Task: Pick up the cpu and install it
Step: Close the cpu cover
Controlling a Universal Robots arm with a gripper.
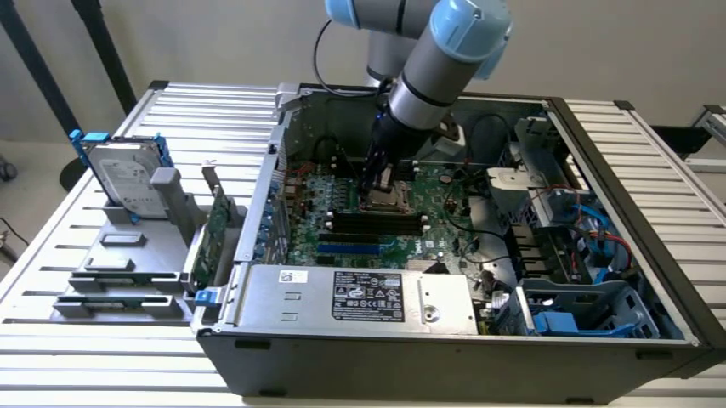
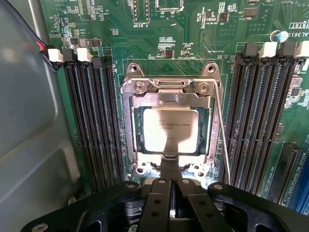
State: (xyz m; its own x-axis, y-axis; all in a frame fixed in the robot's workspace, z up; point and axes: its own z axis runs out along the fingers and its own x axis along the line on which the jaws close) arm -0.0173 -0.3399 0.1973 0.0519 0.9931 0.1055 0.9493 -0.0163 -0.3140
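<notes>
The gripper (image 2: 170,169) is clenched empty, fingertips pressed together at the near edge of the cpu (image 2: 170,131); whether they touch it is unclear. The cpu lies flat inside the socket frame (image 2: 169,89) on the motherboard (image 2: 145,38), between memory slots (image 2: 91,121). In the exterior view the arm (image 1: 437,76) partly covers the socket.

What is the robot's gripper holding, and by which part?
Nothing. The gripper is shut with nothing between its fingers, its tips by the edge of the socket where the cpu lies.
</notes>
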